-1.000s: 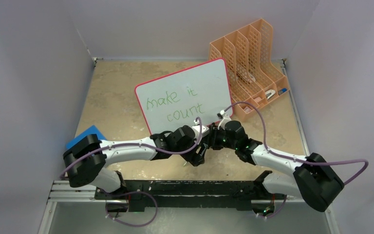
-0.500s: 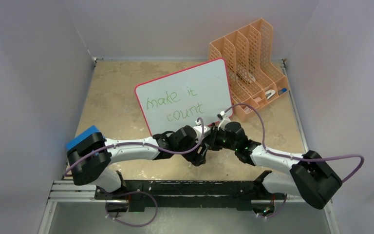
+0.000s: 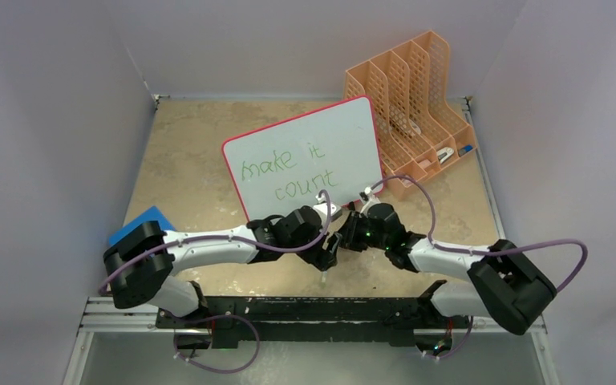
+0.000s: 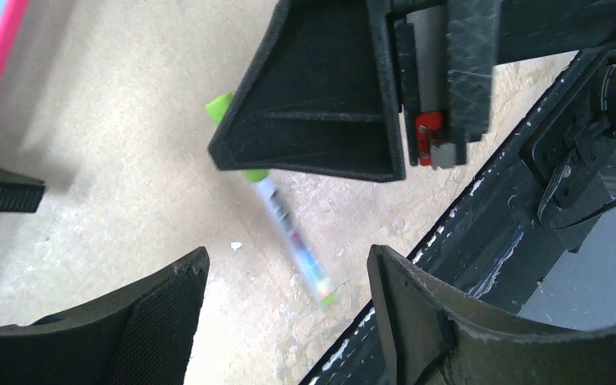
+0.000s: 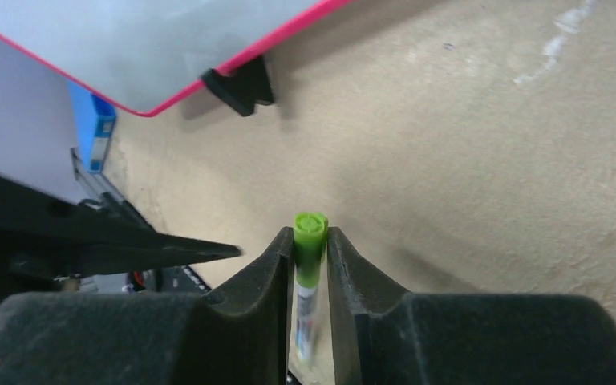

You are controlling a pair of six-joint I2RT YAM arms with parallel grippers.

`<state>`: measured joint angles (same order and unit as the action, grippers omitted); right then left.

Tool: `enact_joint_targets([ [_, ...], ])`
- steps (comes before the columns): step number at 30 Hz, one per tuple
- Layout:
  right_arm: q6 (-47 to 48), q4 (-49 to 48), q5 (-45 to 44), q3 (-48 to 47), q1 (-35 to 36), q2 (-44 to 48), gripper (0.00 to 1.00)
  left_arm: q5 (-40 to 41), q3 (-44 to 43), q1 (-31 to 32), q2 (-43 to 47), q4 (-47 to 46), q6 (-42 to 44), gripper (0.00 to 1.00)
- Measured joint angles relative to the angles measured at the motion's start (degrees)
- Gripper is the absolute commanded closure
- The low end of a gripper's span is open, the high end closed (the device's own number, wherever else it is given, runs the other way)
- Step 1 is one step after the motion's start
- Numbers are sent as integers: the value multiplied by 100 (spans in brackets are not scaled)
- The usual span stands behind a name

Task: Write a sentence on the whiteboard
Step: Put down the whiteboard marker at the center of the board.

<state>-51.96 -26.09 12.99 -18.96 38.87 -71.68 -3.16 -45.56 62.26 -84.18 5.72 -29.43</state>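
The whiteboard (image 3: 305, 156) with a pink-red rim stands tilted at mid-table, and its corner and a black foot show in the right wrist view (image 5: 140, 56). The sentence (image 3: 289, 172), "make it count", is on it in green. My right gripper (image 3: 345, 238) (image 5: 310, 250) is shut on a green-capped marker (image 5: 310, 237), cap end up. In the left wrist view the marker (image 4: 289, 233) hangs slanted under a right finger (image 4: 321, 104), its lower end blurred. My left gripper (image 3: 326, 255) (image 4: 285, 313) is open, and the marker's lower end lies between its jaws without touching them.
An orange file rack (image 3: 409, 104) with small items stands at the back right, beside the whiteboard. A blue pad (image 3: 146, 218) lies at the left behind my left arm, and it also shows in the right wrist view (image 5: 96, 132). The black base rail (image 4: 481, 233) runs close under the grippers.
Both grippers have stayed together in front of the whiteboard. The right arm's elbow has swung left. The left shoulder moved out and back.
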Motion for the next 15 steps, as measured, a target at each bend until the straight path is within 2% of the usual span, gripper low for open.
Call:
enact_joint_targets([
  [4, -11, 68, -151, 7, 0, -304, 64, 240, -66, -9, 212, 304, -133, 28],
  [7, -52, 131, -205, 9, 0, -450, 53, 387, -247, -48, 348, 608, -195, 26],
  [12, -136, 109, -343, 4, 11, -330, 42, 564, -748, -249, 610, 1156, -299, 24],
  [13, -146, 299, -549, 4, 9, -166, 37, 675, -1062, -452, 826, 1467, -310, 22],
  [15, -162, 404, -632, -20, 11, -87, 32, 678, -1145, -586, 903, 1613, -321, 19],
])
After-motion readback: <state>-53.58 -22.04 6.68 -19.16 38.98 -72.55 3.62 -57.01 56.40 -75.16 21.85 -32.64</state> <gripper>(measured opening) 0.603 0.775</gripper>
